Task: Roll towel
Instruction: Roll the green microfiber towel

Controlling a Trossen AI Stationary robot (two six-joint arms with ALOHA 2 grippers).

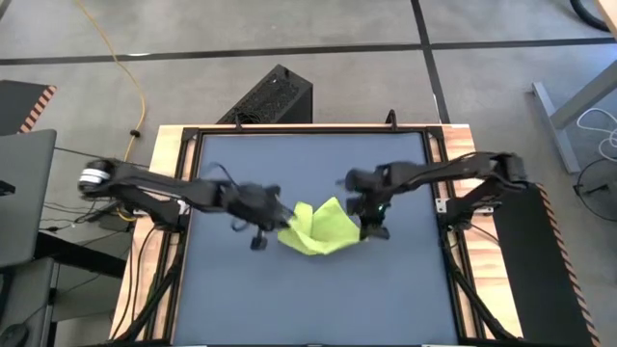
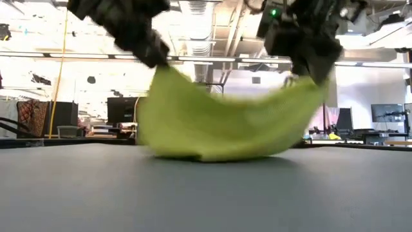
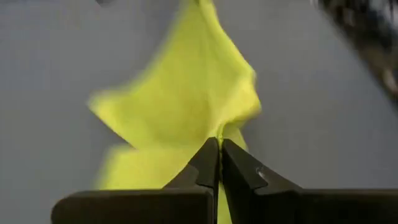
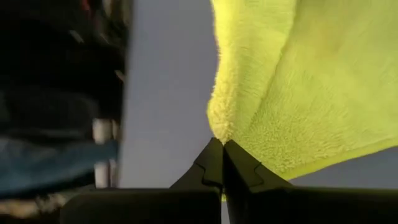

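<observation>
The lime towel (image 1: 316, 229) is held up at two ends near the middle of the dark blue-grey table (image 1: 289, 299). In the low view it sags like a hammock (image 2: 219, 125), its lowest part resting on the table. My left gripper (image 1: 280, 220) is shut on the towel's left end. My right gripper (image 1: 364, 227) is shut on its right end. The towel fills part of both wrist views (image 3: 186, 106) (image 4: 298, 81). My left gripper pinches a corner of the towel (image 3: 219, 132) between its two fingertips, coming from above and from the table's left. That end is lifted; the cloth slopes down to the table. My right gripper pinches the towel's edge (image 4: 222, 135) at a bunched fold between its fingertips, from above. That end (image 2: 315, 84) is lifted, and the cloth hangs slack down to the table.
The table's raised black frame (image 1: 193, 135) runs along its far and side edges. Bare table surface lies on the near side of the towel (image 1: 308, 299). A black box (image 1: 272, 96) stands on the floor beyond the far edge.
</observation>
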